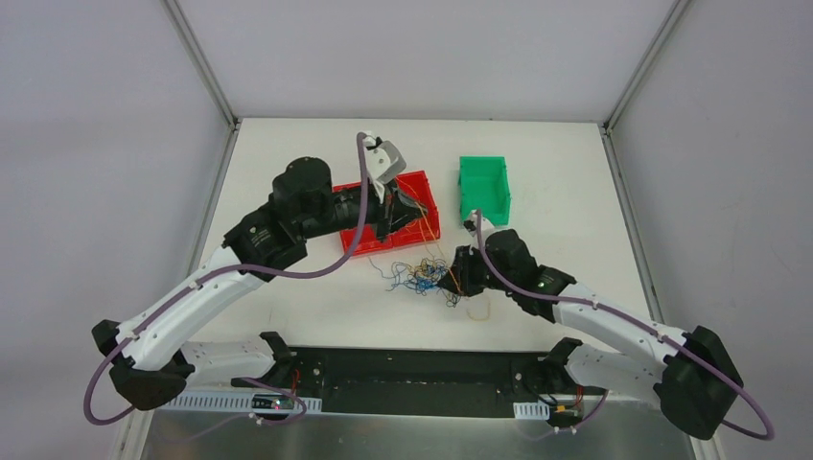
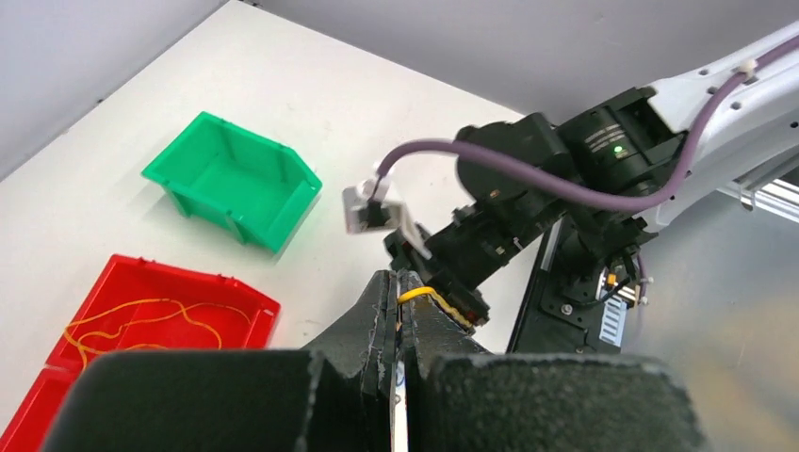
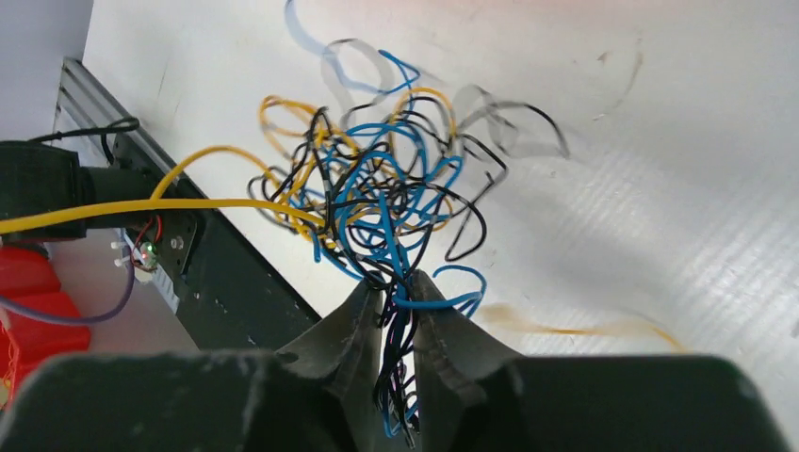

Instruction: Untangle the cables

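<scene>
My right pincer (image 3: pixel 396 282) is clenched on blue and black strands at the near edge of the tangle of hair-thin yellow, blue and black cables (image 3: pixel 377 188). The rest fans out ahead of its tips. My left pincer (image 2: pixel 400 282) is clamped on one yellow strand (image 2: pixel 415 294), near the red plastic tray (image 2: pixel 188 281). That strand leaves the tangle stretched straight, off to my right pincer's left. I judge the next pull should run along this line, away from the right pincer.

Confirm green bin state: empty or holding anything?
Empty. In the left wrist view the green bin shows bare floor and walls, nothing inside.
</scene>
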{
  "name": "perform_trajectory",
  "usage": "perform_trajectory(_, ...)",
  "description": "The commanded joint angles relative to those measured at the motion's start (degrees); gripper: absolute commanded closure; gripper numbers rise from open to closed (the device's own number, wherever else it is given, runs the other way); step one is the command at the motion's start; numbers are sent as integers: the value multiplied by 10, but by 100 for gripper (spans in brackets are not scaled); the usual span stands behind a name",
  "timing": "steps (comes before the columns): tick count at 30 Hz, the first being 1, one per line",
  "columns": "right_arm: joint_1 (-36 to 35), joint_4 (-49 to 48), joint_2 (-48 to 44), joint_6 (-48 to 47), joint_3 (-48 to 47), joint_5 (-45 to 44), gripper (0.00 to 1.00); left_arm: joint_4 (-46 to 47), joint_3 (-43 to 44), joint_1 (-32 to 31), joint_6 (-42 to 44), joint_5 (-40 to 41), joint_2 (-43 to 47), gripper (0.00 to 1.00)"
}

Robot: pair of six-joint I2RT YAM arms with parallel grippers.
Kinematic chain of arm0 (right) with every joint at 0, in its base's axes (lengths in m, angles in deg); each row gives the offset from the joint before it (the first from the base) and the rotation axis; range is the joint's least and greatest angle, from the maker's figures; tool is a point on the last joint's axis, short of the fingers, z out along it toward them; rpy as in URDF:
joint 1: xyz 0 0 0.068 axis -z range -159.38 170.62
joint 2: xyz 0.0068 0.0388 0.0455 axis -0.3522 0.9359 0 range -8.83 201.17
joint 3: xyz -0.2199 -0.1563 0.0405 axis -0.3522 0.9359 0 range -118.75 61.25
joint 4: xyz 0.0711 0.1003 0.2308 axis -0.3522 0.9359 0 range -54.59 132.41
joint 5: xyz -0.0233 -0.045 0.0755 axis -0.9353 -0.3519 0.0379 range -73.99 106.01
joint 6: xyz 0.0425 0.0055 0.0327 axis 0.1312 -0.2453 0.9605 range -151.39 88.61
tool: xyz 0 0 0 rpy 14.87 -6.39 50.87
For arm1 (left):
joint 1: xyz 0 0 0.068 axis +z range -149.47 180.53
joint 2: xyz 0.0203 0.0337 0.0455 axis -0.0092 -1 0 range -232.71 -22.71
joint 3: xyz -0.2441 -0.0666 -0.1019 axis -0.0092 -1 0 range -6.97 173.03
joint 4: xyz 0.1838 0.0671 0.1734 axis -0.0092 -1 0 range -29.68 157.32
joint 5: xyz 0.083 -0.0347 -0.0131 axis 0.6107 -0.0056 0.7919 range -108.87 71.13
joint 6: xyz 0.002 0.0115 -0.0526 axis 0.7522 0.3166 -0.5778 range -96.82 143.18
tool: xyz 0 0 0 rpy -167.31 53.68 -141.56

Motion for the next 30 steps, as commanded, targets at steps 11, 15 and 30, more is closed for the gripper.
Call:
perform_trajectory(11, 67, 282, -120, 143, -33, -283, 93, -38, -31, 6, 69, 507, 194, 100)
perform_trajectory(15, 116, 345, -114, 192, -53, -311, 91, -39, -51, 7, 99, 573, 231, 100)
perform_trajectory(30, 219, 505, -92, 293, -118, -406, 86, -43, -96, 6, 58, 507, 275, 100)
